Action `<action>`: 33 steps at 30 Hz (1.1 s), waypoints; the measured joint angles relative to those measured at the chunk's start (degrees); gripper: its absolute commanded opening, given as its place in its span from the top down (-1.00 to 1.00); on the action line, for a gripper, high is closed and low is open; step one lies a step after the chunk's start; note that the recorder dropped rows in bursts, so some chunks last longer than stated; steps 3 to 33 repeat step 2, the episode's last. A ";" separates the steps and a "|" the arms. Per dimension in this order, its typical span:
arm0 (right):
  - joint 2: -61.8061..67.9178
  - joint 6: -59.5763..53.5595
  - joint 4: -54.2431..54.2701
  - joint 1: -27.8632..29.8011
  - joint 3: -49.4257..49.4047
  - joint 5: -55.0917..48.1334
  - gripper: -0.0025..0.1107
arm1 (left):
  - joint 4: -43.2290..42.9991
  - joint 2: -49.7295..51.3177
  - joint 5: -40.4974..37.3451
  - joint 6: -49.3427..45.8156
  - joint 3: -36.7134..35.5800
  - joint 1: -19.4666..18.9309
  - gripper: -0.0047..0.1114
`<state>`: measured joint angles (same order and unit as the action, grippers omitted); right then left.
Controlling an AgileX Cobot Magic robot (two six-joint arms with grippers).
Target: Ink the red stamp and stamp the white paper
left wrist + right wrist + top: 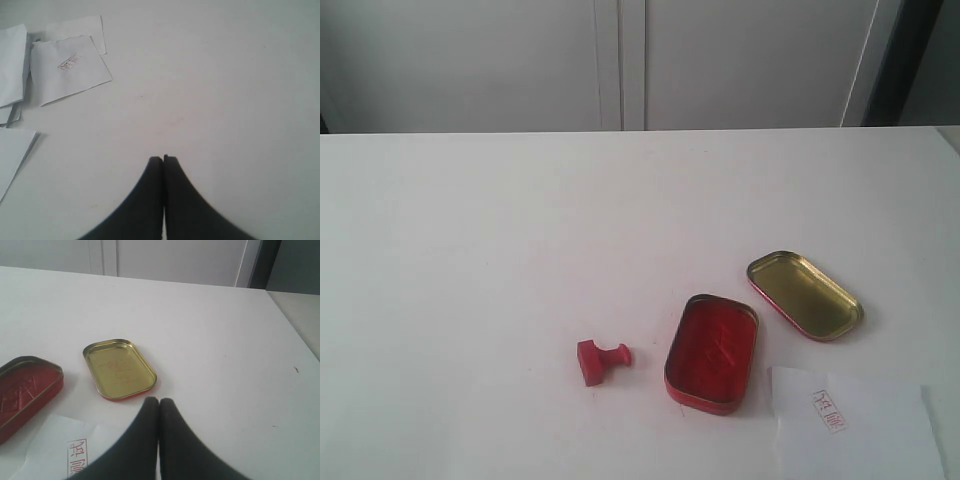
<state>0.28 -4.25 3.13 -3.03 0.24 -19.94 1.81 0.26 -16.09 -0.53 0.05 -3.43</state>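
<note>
The red stamp (pixel 603 360) lies on its side on the white table, left of the open red ink-pad tin (pixel 712 352) (pixel 25 390). At the front right lies the white paper (pixel 855 430) (pixel 50 445), bearing a small red imprint (pixel 828 410) (pixel 76 457). Neither gripper shows in the exterior view. My right gripper (pixel 159 401) is shut on nothing; it hovers on the near side of the paper and the tin's lid. My left gripper (pixel 163 159) is also shut and empty, over bare table. The stamp is out of both wrist views.
The tin's gold-lined lid (pixel 804 294) (pixel 120 368) lies upturned behind and to the right of the ink pad. In the left wrist view several loose white sheets (pixel 70 67) lie together, one with a red imprint (pixel 68 62). The table's far edge (pixel 620 132) meets grey cabinet doors.
</note>
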 measured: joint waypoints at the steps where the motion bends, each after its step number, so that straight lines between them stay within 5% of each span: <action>1: 0.00 0.00 0.00 0.00 0.00 0.00 0.96 | 0.00 0.00 0.00 0.00 0.00 0.00 0.92; 33: 0.00 0.00 0.00 0.00 0.00 0.00 0.96 | 0.00 0.00 0.00 0.00 0.00 0.00 0.92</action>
